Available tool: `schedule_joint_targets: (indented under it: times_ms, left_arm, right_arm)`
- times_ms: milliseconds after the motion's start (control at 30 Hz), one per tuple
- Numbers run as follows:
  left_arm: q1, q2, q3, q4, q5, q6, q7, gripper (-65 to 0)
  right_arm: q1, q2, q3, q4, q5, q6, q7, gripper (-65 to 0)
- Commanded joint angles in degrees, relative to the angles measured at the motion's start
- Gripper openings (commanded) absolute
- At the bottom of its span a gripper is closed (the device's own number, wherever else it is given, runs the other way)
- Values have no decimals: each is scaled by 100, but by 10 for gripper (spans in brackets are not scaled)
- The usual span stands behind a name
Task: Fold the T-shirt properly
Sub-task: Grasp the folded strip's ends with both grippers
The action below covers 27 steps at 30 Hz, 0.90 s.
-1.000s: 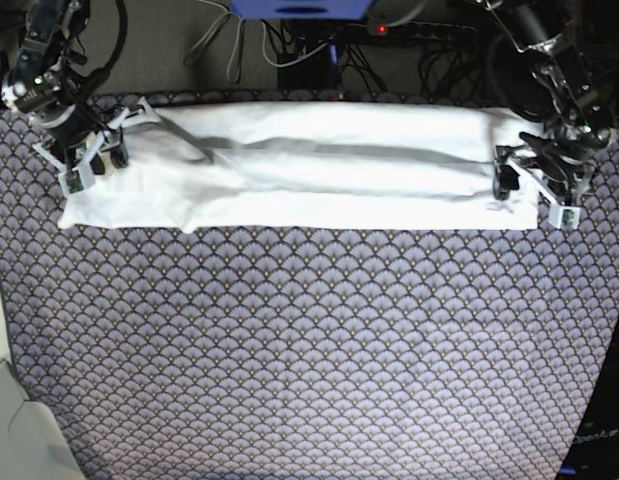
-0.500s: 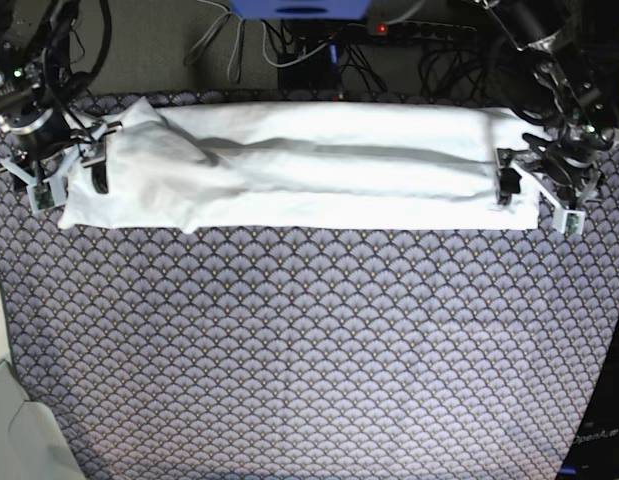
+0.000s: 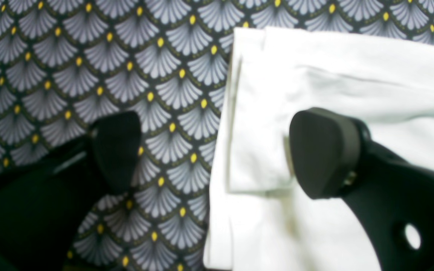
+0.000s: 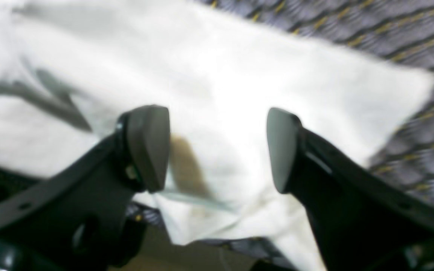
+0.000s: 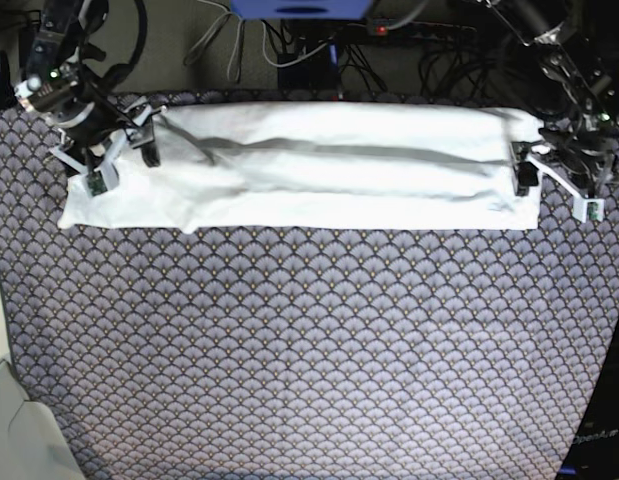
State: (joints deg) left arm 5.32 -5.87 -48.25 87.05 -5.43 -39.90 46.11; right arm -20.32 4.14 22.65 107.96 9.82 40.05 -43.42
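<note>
I see the shirt (image 5: 339,165) lying long, both grippers open: left (image 3: 217,154) at 3 o'clock, right (image 4: 219,148) at 9.

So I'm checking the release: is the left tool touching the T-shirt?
Cannot tell. In the left wrist view the left tool stands open astride the T-shirt edge, but blur hides any contact.
</note>
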Motion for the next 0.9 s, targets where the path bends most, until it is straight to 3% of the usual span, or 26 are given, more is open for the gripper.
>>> schedule_joint_targets:
  times_ms: [0, 267, 633, 867]
  left_arm:
    - [-18, -68, -6, 100, -77, -10, -88, 0]
    - [17, -86, -41, 82, -270, -10, 422, 0]
    - [17, -51, -6, 21, -314, -10, 422, 0]
    - [-36, -68, -6, -797, -323, -10, 422, 0]
  right_arm:
    - [32, 74, 25, -31, 59, -5, 118, -242]
    - [269, 188, 7, -1042, 68, -5, 258, -242]
    - [287, 197, 7, -1183, 68, -5, 364, -242]
    - [304, 197, 7, -1183, 59, -5, 364, -242]
